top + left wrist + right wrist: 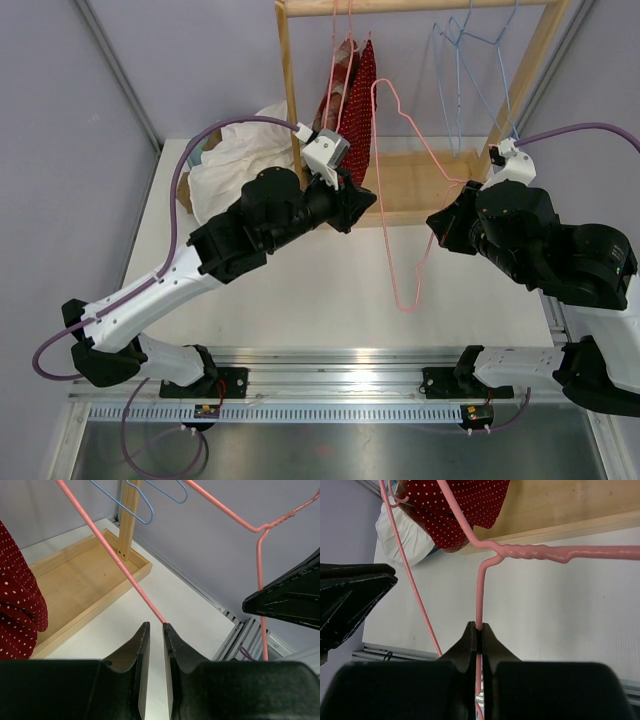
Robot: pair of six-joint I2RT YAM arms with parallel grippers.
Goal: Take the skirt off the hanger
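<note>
Pinning the pink hanger (530,552) while the skirt (362,90) hangs by the rack

From my console, the right gripper (478,626) had its jaws pressed together on the hanger's thin wire, just below the twisted neck. The left gripper (155,626) showed only a narrow slit between its jaws. A straight run of the pink wire met the tips, and I could not tell whether it was pinching that wire or merely touching it.

The skirt, red with white dots, hung at the upper centre of the overhead view, beside the left post of the wooden rack (288,80). It also filled the left edge of the left wrist view. I could not make out how it was held up there.

I judged the fabric light, soft and limp. It would sag, bunch and slide rather than hold a shape, and it might snag on the wire's bends. The hanger looked springy and slick, so it could twist in a pinch. I reckoned the best hold was a fold of cloth low on the skirt, nearest the left gripper. The hanger in the right gripper was already bare, with the skirt hanging apart from it.
</note>
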